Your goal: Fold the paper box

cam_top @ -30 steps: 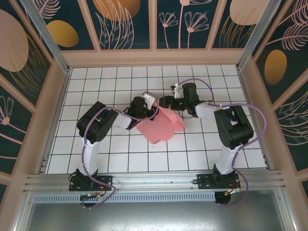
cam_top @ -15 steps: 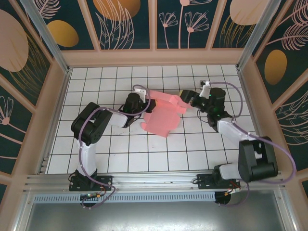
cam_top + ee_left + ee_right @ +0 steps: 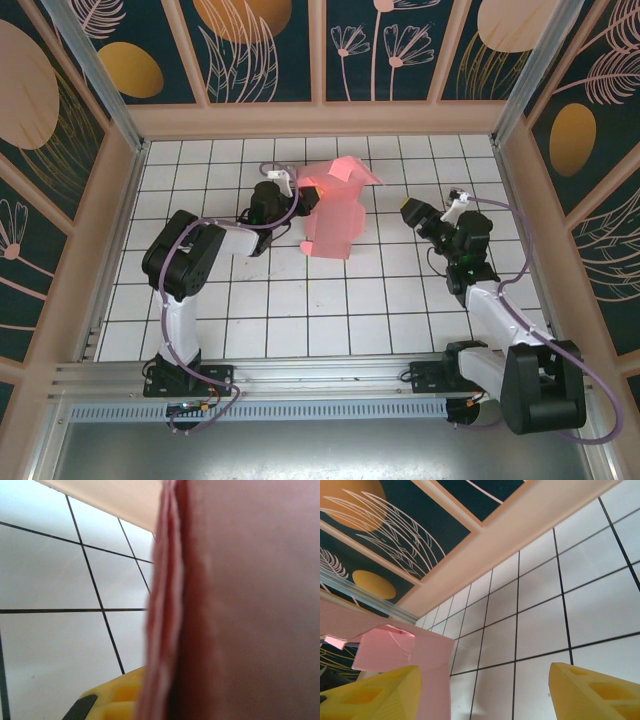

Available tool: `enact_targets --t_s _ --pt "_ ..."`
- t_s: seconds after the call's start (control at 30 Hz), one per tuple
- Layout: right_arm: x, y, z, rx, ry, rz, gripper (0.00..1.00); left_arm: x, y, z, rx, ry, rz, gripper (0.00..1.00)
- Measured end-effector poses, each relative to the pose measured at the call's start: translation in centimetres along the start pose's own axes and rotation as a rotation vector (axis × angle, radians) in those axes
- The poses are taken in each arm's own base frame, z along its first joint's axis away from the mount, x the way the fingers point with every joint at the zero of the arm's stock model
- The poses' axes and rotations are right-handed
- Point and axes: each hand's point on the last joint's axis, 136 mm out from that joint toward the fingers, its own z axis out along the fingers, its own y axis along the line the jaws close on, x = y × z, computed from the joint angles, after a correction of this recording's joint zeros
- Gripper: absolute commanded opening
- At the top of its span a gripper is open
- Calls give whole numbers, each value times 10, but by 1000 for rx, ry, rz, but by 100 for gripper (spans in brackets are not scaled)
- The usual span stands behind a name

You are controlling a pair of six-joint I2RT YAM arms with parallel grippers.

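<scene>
No letter, number, brand or sign can be read in any view. The box (image 3: 335, 215) is seen as plain pink card. The wall panels (image 3: 270, 50) at 12 o'clock are printed with leaf and disc motifs, and the counter (image 3: 300, 320) is ruled with a black grid.

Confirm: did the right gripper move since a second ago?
Yes. Right gripper moved right across the floor tiles, toward the right wall, away from the paper box.
</scene>
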Motion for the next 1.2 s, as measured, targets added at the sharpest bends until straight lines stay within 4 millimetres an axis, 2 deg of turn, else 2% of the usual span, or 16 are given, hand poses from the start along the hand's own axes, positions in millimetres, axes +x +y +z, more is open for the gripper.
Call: enact_targets --t_s 0.17,0.33,0.53,0.77,0.87,0.97,1.2 --pt "1 3 2 -24 9 22 66 -2 -16 -1 78 5 -9 0" --pt "11 13 11 -78 43 51 64 -5 -32 -2 153 3 1 0" --pt "27 40 22 -176 87 86 61 -4 -37 -3 178 15 -5 0" --pt "34 80 43 -292 119 84 61 -3 -39 -4 191 19 -6 0" --pt "38 89 51 -321 136 90 58 -3 -39 -4 191 19 -5 0" --pt "41 92 56 -332 148 103 51 -3 -39 -4 190 19 -5 0" --pt "44 93 61 -338 163 132 21 -3 -38 -3 182 16 5 0"
